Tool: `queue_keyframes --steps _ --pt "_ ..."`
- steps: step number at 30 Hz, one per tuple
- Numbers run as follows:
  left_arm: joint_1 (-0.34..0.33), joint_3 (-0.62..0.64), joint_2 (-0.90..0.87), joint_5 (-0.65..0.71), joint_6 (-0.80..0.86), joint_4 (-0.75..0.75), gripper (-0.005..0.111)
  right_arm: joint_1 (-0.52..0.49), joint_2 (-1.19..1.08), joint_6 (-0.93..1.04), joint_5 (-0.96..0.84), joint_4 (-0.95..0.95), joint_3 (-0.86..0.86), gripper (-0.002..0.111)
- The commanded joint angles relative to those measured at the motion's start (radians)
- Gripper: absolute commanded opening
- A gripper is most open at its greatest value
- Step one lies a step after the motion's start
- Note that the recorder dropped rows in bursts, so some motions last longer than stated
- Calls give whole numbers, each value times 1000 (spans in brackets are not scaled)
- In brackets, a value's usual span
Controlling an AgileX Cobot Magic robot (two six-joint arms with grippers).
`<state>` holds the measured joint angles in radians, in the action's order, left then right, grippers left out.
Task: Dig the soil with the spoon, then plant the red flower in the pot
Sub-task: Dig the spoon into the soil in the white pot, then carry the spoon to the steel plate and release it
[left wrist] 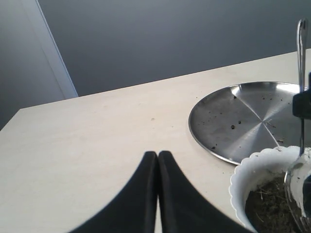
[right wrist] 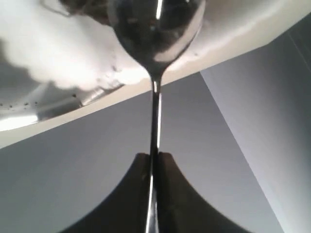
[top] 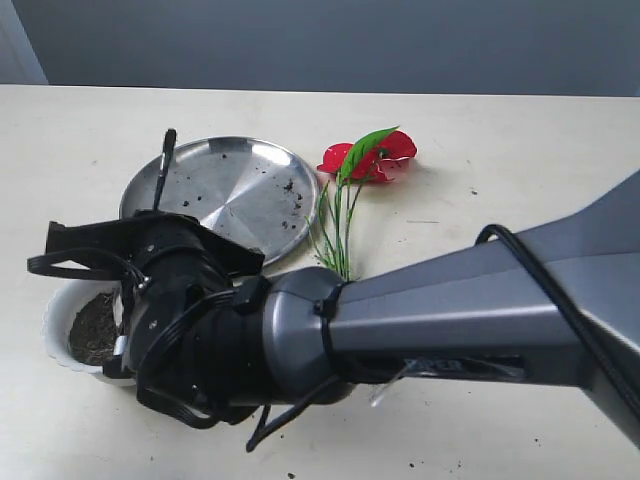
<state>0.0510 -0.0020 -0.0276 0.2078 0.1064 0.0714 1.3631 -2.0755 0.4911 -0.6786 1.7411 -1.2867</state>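
Pot (top: pixel 62 318): white, holds soil (top: pixel 95 328), just beside steel plate (top: pixel 230 190) on worktop (top: pixel 500 150). Exterior view alone shows flower (top: pixel 370 158), lying past the plate, away from pot. Right hand (right wrist: pixel 153 162): clamped on spoon (right wrist: pixel 154 29) handle, bowl over pot. Left hand (left wrist: pixel 158 158): clenched, empty, near pot.

Red flower (top: pixel 372 157), green leaf; white scalloped pot (top: pixel 58 322), dark brown soil (top: pixel 95 327); silver spoon (right wrist: pixel 154 29).
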Motion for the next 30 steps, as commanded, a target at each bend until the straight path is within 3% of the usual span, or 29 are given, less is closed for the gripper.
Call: queue_keyframes --steps 1,15,25,30 --pt "2 2 4 -7 -5 -1 0 8 0 6 -4 3 55 -1" --pt "2 2 4 -5 -5 -1 0 11 0 -46 -55 3 55 -1" --pt "2 2 4 -5 -5 -1 0 -9 25 -314 -125 3 -34 -1" --pt "2 2 4 -5 -5 -1 0 -28 42 -340 -202 -47 -85 -1"
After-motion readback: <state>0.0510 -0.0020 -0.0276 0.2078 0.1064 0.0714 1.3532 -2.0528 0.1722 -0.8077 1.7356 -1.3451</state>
